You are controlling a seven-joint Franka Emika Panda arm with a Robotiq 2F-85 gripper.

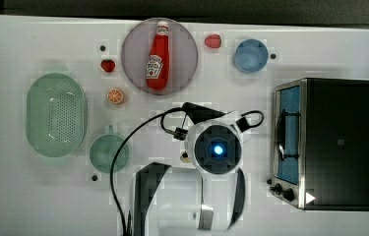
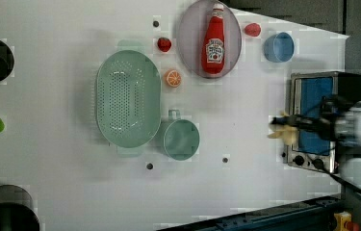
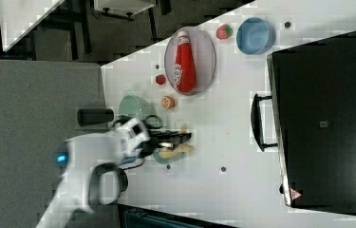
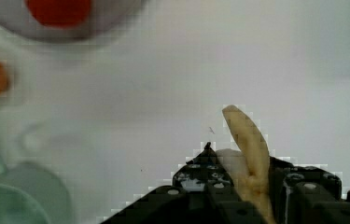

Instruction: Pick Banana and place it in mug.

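The banana (image 4: 249, 154) is clamped between the narrowly parted fingers of the gripper (image 4: 247, 186), above the table and well apart from the mug (image 2: 181, 139). Pinched near one end, it could swivel or be dropped short of the mug.

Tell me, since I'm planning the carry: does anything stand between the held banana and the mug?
Nothing visible does. The gripper holds the Banana above bare table. In the top view the mug lies to its left with only white surface between; the basket sits beyond the mug.
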